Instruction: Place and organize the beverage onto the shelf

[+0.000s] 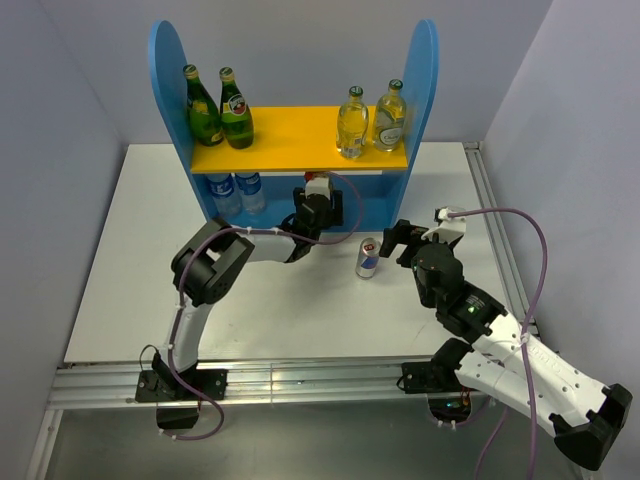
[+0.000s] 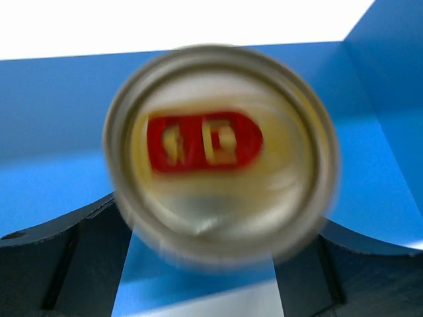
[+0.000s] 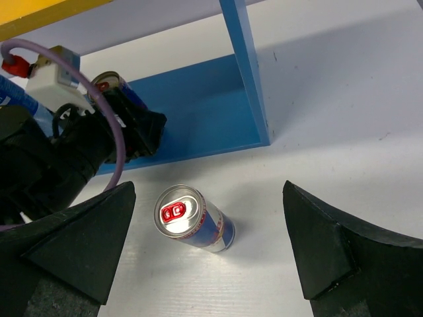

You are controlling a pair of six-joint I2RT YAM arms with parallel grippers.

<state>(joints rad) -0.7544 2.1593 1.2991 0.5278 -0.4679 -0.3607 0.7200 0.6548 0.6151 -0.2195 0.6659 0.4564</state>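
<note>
Top external view:
- The shelf [image 1: 428,80] stands at the far side of the table [image 1: 130,290].
- On its yellow top board [image 1: 300,135], two dark green bottles [image 1: 236,112] stand at the left end and two clear green-capped bottles [image 1: 352,125] at the right.
- Two blue-labelled water bottles [image 1: 250,190] are seen under the board, at the left.
- The writing on the labels is too small to be read.
- The left gripper [image 1: 319,207] is reached into the lower tier, and its fingertips show just below the board's front edge.
- A blue-silver can [image 1: 368,258] stands upright on the table in front of the shelf, just beside the right gripper [image 1: 400,243].

Left wrist view:
- A lower-tier can [image 2: 221,152], unseen from above, is shown end-on and blurred, with a silver lid and a red tab.
- It sits between the two dark fingers [image 2: 59,264], against the blue shelf surfaces.
- It cannot be told whether the fingers press on it or stand clear.

Right wrist view:
- The blue-silver can's red tab is seen here, its print too small to be read.
- The right fingers [image 3: 79,244] are spread wide to either side of this can, and nothing is held.
- The left gripper is seen over the blue base with the lower-tier can at its tips.
</note>
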